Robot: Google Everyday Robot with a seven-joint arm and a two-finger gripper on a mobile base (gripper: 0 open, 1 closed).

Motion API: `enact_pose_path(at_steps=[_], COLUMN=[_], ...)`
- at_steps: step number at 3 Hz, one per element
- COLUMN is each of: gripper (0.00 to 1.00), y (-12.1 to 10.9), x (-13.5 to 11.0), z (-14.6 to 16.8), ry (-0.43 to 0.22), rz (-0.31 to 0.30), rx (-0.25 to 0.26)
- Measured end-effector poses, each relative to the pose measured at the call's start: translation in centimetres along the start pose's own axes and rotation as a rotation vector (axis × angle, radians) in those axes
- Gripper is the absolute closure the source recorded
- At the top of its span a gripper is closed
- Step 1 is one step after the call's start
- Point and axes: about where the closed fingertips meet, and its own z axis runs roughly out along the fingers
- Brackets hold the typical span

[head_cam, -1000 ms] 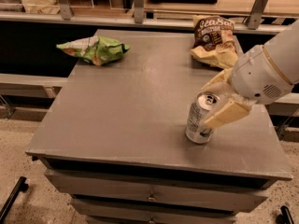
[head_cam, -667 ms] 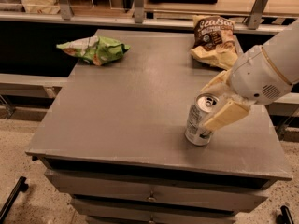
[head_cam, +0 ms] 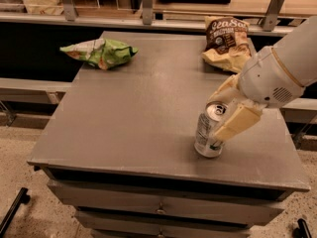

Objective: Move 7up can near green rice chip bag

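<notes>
The 7up can (head_cam: 208,133) is found near the front right of the grey desk (head_cam: 129,113), leaning a bit. It's clamped in the gripper (head_cam: 220,114): one cream finger is pressed on its right side, the other is tucked behind the top. The green rice chip bag (head_cam: 101,52) is parked well apart at the back left corner. A brown chip bag (head_cam: 225,41) is laid at the back right.
</notes>
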Motion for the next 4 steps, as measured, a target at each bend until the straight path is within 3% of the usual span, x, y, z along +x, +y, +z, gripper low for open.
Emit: enact_pose_path(at_steps=[1, 2, 3, 4], gripper=[1.00, 1.00, 1.00, 1.00], y=[-2.4, -7.3, -9.9, -13.7], x=[-2.6, -7.0, -8.7, -11.5], z=[0.6, 1.8, 2.6, 5.3], ry=[-0.071, -0.149, -0.168, -0.147], rz=[-0.043, -0.102, -0.104, -0.097], rx=[0.009, 0.051, 0.109, 0.138])
